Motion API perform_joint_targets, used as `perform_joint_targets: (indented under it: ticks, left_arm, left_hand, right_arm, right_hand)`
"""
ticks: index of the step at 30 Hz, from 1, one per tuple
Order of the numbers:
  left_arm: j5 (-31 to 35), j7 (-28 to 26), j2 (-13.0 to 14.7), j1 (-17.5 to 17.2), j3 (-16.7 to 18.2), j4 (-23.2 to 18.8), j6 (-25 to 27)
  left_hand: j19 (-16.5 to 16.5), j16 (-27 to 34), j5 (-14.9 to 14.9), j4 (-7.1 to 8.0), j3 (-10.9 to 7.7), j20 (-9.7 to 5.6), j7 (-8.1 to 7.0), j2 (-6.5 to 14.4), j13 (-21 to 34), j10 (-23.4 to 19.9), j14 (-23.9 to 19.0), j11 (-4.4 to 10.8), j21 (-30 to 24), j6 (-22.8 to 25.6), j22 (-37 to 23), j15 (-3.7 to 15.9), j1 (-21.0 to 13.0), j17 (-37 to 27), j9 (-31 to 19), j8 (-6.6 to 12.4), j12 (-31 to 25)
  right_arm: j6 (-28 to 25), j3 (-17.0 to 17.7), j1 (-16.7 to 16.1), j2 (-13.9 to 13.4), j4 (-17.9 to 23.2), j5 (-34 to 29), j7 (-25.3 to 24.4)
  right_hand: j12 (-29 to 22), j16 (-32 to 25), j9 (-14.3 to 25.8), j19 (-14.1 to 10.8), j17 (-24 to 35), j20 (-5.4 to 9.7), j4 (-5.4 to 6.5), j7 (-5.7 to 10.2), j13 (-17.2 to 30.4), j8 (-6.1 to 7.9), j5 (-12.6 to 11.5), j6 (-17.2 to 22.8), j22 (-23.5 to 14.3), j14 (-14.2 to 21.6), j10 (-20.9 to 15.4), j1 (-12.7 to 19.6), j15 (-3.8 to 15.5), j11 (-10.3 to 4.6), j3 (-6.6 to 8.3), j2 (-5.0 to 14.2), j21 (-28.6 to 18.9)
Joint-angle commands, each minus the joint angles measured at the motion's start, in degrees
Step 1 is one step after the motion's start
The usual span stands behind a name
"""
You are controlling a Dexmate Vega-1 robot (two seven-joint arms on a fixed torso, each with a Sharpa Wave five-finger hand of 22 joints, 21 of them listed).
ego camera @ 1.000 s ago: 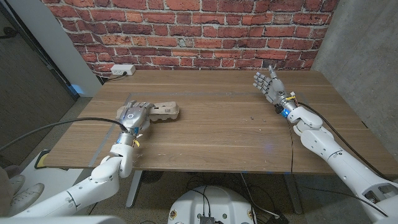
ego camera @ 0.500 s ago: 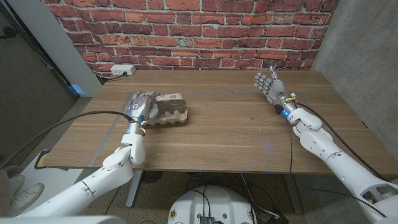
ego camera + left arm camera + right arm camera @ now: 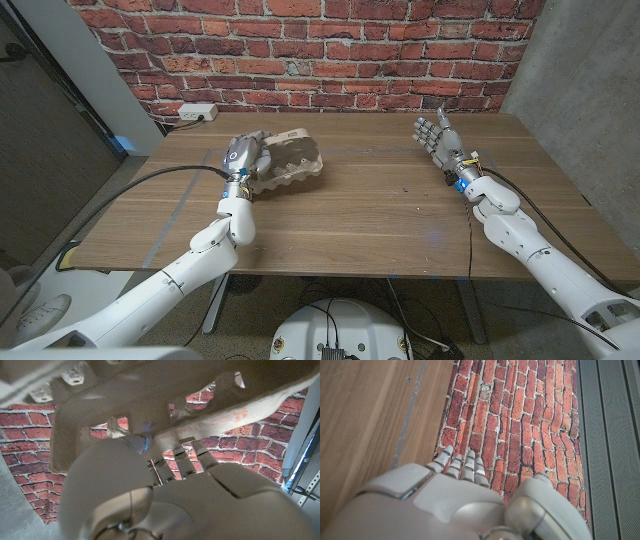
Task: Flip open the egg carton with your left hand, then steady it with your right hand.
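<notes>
On the far left of the surface (image 3: 380, 215), the left hand (image 3: 240, 158) holds the egg carton (image 3: 290, 160), whose long side points across toward the right hand (image 3: 436, 136), far off with fingers spread.

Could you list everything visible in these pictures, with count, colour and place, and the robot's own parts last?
egg carton: one, grey-brown pulp, far left part of the table, gripped by the left hand.
wooden table: one, brown, under both arms.
brick wall: one, red, behind the table.
power strip: one, white, on the table's far left corner.
concrete wall: one, grey, to the robot's right.
left hand: one, grey-white, holding the egg carton's left end.
right hand: one, grey-white, above the table's far right part, fingers apart, holding nothing.
</notes>
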State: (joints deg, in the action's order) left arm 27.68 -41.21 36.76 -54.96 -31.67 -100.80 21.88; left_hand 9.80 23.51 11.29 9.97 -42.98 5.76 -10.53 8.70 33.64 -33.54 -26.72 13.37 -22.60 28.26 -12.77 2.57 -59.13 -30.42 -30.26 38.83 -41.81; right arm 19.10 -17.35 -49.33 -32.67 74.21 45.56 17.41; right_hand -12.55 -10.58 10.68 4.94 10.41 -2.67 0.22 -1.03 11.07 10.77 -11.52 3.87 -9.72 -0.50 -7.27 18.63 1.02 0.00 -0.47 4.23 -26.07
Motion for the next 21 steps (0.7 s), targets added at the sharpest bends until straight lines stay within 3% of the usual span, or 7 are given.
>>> perform_joint_targets:
  ticks: [1,3,6,15,21]
  left_arm:
    - [-2.4,-0.2,-5.1,4.1,-2.6,2.9,-0.1]
    - [-2.4,-0.3,-5.3,4.5,-3.0,3.4,-0.1]
    - [-2.6,-0.4,-5.9,4.9,-3.3,4.0,0.6]
    - [-2.8,-0.5,-6.6,5.8,-4.7,5.0,1.6]
    - [-3.5,-0.7,-7.5,6.6,-5.1,5.5,1.8]
  left_hand:
    - [0.1,-0.3,0.4,-0.22,-0.62,0.19,0.06,3.5,0.3,-2.0,-0.6,-1.28,-0.5,0.7,-0.1,9.23,3.9,-0.3,0.1,0.51,-0.5]
    - [0.1,-0.4,0.3,-0.27,-0.69,0.26,0.02,3.5,0.3,-2.1,-0.6,-1.28,-0.5,0.9,0.0,9.15,4.0,-0.4,0.1,0.59,-0.6]
    - [0.1,-0.5,0.3,-0.33,-0.77,0.27,0.09,3.5,0.2,-2.0,-0.7,-1.28,-0.6,1.0,0.0,9.19,4.0,-0.4,0.2,0.65,-0.6]
    - [-0.1,-0.8,0.2,-0.51,-1.0,0.43,0.14,3.5,0.1,-2.2,-1.0,-1.29,-0.6,1.1,0.1,9.19,4.1,-0.5,0.3,0.67,-0.8]
    - [-0.1,-1.1,0.2,-0.66,-1.17,0.49,0.13,3.5,-0.1,-2.3,-1.1,-1.3,-0.7,1.1,0.1,9.18,4.1,-0.6,0.4,0.7,-0.9]
  right_arm:
    - [-0.4,-1.1,-0.9,-2.7,1.5,-2.9,-0.2]
    - [-0.6,-1.6,-1.5,-4.0,3.0,-4.8,-1.4]
    - [-1.8,-2.0,-2.7,-5.9,5.7,-6.9,-3.3]
    - [-5.7,-4.2,-4.4,-9.8,12.0,-11.9,-6.6]
    - [-6.3,-5.0,-5.0,-11.0,14.6,-14.7,-8.5]
  right_hand:
    - [-0.3,-0.2,0.2,-0.3,0.0,-0.07,-1.05,0.24,0.2,0.49,0.0,-0.1,-0.2,-0.4,-0.1,2.0,-0.38,0.39,0.57,0.62,0.4]
    - [-0.4,-0.2,0.2,-0.4,0.0,-0.15,-1.89,0.25,0.2,0.58,0.0,-0.2,-0.2,-0.5,-0.2,3.3,-0.49,0.41,1.09,0.76,0.7]
    - [-0.7,-0.3,0.3,-1.1,0.0,-0.64,-4.82,1.09,0.3,1.44,0.3,1.4,-0.2,-0.2,-0.7,7.8,-1.2,0.94,2.64,0.75,1.7]
    - [-0.2,0.0,0.4,-1.1,0.0,-1.65,-7.93,1.68,0.5,1.24,0.6,0.7,-0.3,-1.1,1.1,12.7,-1.86,1.85,4.44,0.79,3.0]
    - [-0.2,0.0,0.4,-1.2,0.0,-2.09,-8.57,1.84,0.5,1.17,0.6,0.5,-0.3,-1.2,1.4,13.9,-1.99,1.7,4.9,0.82,3.3]
